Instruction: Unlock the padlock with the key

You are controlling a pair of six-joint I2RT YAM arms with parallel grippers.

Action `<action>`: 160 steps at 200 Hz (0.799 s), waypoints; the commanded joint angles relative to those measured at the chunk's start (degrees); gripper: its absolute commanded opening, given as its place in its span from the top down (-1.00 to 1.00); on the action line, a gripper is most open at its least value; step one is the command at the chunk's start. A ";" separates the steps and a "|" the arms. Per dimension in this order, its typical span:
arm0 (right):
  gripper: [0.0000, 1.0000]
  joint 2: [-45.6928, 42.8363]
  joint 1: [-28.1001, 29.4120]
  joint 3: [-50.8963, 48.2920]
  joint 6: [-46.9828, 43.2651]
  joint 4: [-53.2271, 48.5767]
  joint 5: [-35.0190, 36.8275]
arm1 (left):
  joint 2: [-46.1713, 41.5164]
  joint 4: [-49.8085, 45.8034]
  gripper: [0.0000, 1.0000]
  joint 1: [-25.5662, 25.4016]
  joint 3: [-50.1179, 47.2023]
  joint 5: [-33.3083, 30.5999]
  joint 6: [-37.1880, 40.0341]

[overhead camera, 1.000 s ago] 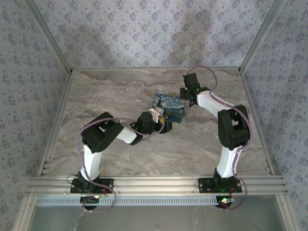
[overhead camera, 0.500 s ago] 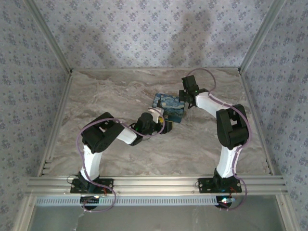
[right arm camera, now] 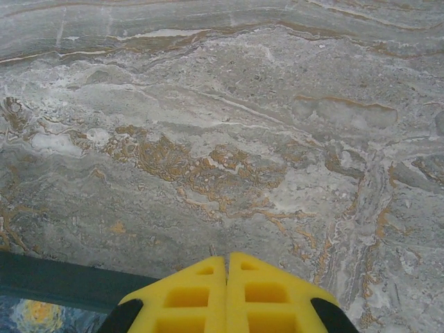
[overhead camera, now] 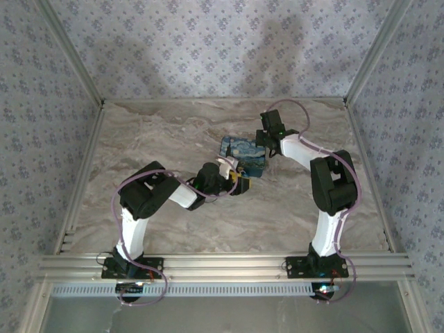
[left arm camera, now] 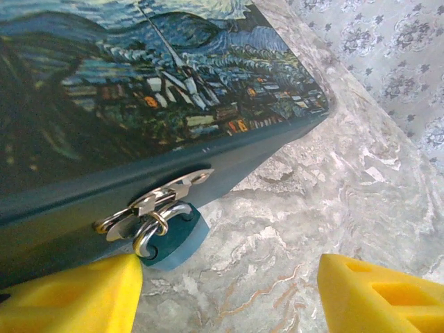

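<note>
Marble tabletop (left arm camera: 333, 194); padlock (left arm camera: 173, 239) just beside one fingertip (left arm camera: 76, 291) of left gripper (left arm camera: 229, 277)

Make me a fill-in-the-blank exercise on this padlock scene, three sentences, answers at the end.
1. The padlock hangs from the ____ on the front of the painted box.
2. The left pincer faces the padlock with its jaws ____.
3. The right pincer, above the marble table, is ____.
Missing words: hasp; open; shut.
</note>
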 commanded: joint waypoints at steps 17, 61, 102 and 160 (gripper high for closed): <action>1.00 1.77 1.01 -1.53 1.04 -1.37 -1.69 | 2.49 4.86 -0.35 0.69 -0.72 3.81 -3.03; 1.00 1.57 1.00 -1.92 1.17 -1.21 -1.74 | 4.79 11.13 -0.17 1.09 -1.03 5.51 -6.87; 1.00 1.57 1.09 -1.79 1.14 -1.09 -1.92 | 4.86 9.12 -0.26 1.11 -0.90 4.33 -7.28; 1.00 1.58 1.48 -1.54 1.16 -1.11 -1.91 | 5.06 9.55 -0.31 0.62 -1.43 1.88 -8.77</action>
